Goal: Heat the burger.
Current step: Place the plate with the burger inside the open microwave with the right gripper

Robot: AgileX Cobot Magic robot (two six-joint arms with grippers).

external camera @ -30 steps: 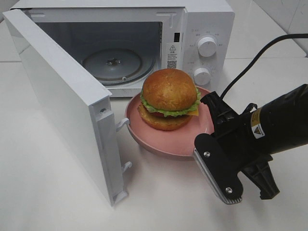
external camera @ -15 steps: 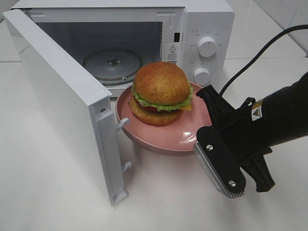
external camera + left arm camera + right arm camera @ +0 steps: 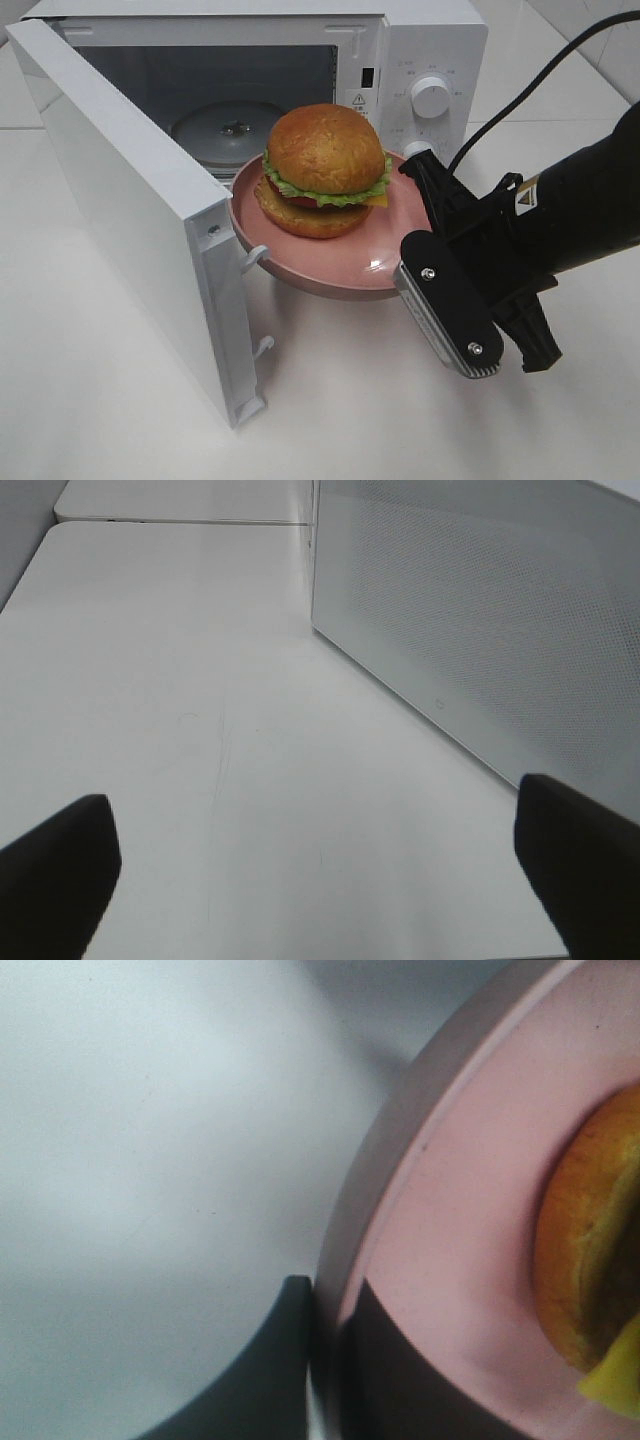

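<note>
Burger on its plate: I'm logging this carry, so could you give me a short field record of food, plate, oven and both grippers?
Burger: round golden-bun burger with lettuce, upright on plate
Plate: pink round plate, raised, at oven mouth
Oven: white microwave, door open, glass turntable bare
Right gripper: shut on plate rim
Left gripper: open, holding nothing

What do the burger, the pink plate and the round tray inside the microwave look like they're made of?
The burger: possibly a plastic or foam replica; the buns have an even glossy sheen.
The pink plate: smooth, semi-gloss, plastic or glazed ceramic; a small highlight shows near its rim.
The round tray: seemingly clear glass; the hub shows through it.
</note>
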